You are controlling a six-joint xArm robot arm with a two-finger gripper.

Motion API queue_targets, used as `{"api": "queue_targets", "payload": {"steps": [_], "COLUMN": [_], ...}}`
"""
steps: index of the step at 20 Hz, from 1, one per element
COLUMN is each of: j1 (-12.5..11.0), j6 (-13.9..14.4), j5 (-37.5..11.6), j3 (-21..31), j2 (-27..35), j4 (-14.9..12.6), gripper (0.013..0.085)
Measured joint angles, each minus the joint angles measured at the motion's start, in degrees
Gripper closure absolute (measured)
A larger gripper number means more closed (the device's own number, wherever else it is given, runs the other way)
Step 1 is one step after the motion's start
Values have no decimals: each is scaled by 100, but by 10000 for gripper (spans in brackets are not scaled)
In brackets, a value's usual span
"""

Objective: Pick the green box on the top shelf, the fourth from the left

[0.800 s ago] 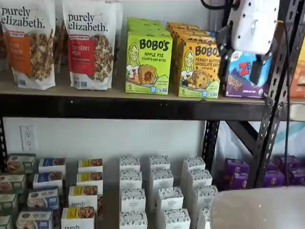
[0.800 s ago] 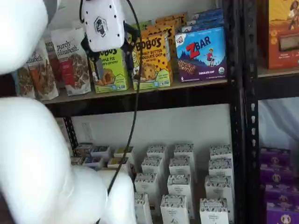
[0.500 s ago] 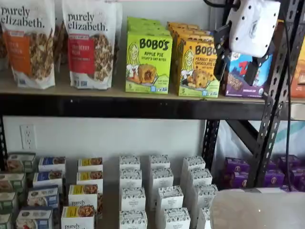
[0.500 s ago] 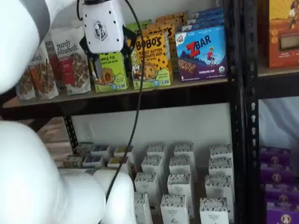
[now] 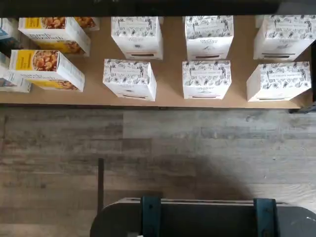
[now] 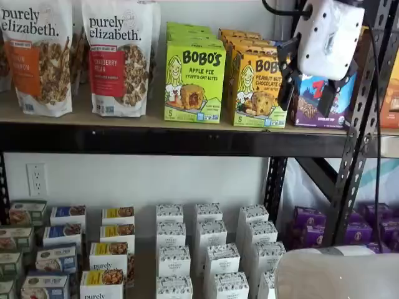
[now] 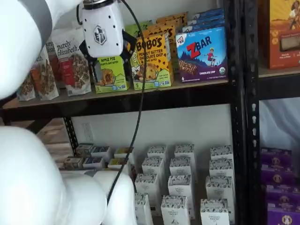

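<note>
**Gripper parked in front of the top shelf, nothing grabbed yet**

The green box [image 6: 194,84] is seen standing upright on the top shelf [image 6: 156,138], at the front of a row of identical cartons. A yellow-orange Bobo's box [image 6: 259,90] is set just beside it at 3 o'clock, and a purely elizabeth bag [image 6: 118,57] at 9 o'clock. Further toward 3 o'clock a ZBar box [image 7: 202,54] is found.

The gripper [image 6: 308,90] is shown in both shelf views, white body up, black fingers [image 6: 285,81] pointing down. The fingers are spread wide with a clear gap between them, and nothing is held. In one shelf view it's seen in front of the ZBar box; in the other [image 7: 108,63] it's partly covering the green box [image 7: 110,74]. How close it is to the cartons can't be told.

In the wrist view only small white boxes [image 5: 130,79] on a tan board and wood-look floor are caught, plus a dark mount with teal brackets [image 5: 207,219].
</note>
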Motion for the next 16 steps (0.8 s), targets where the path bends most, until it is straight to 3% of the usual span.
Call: {"api": "queue_targets", "payload": {"steps": [9, 16], "j1": [131, 491], "j6": [116, 417], "j5": [-38, -198], "j3": [68, 145], "j2": [-13, 7], "j4": [-41, -198], "gripper": [130, 130]}}
